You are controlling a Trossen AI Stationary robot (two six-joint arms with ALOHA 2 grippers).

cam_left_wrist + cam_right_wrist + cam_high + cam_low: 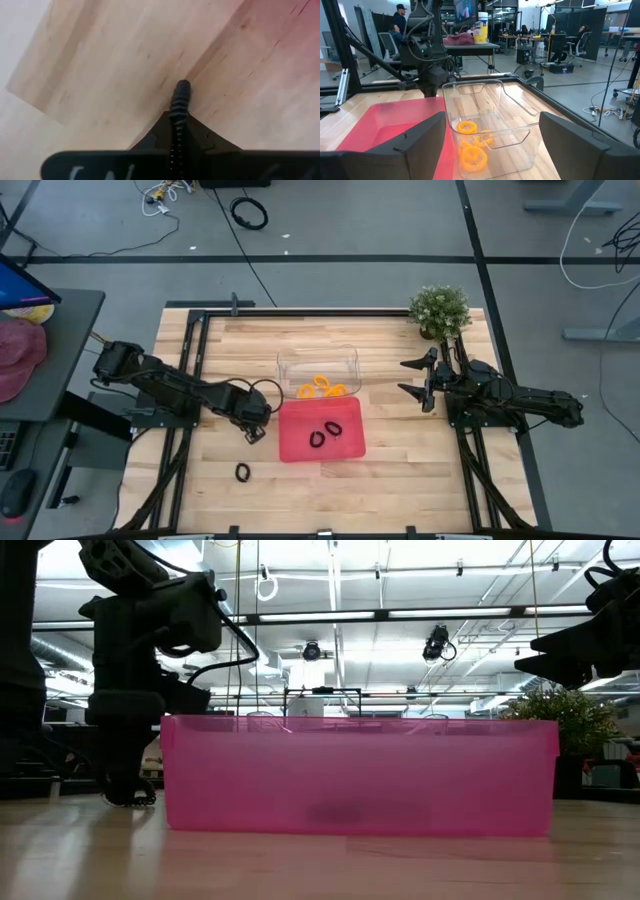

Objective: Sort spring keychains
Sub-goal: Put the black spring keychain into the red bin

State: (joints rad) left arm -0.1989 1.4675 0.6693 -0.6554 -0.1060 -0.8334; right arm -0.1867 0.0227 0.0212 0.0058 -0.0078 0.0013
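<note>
Down at the red tray's [345,446] nine o'clock edge, the left gripper [254,435] pinches a black keychain [179,106] on the table [400,480], while the right gripper [418,377] waits spread wide at three o'clock of the clear bin [318,364] of orange keychains [322,388].

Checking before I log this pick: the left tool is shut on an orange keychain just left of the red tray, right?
Not quite. The left tool is shut just left of the red tray, but the keychain between its fingers is black, not orange, as the left wrist view shows. The orange keychains lie in the clear bin.
</note>
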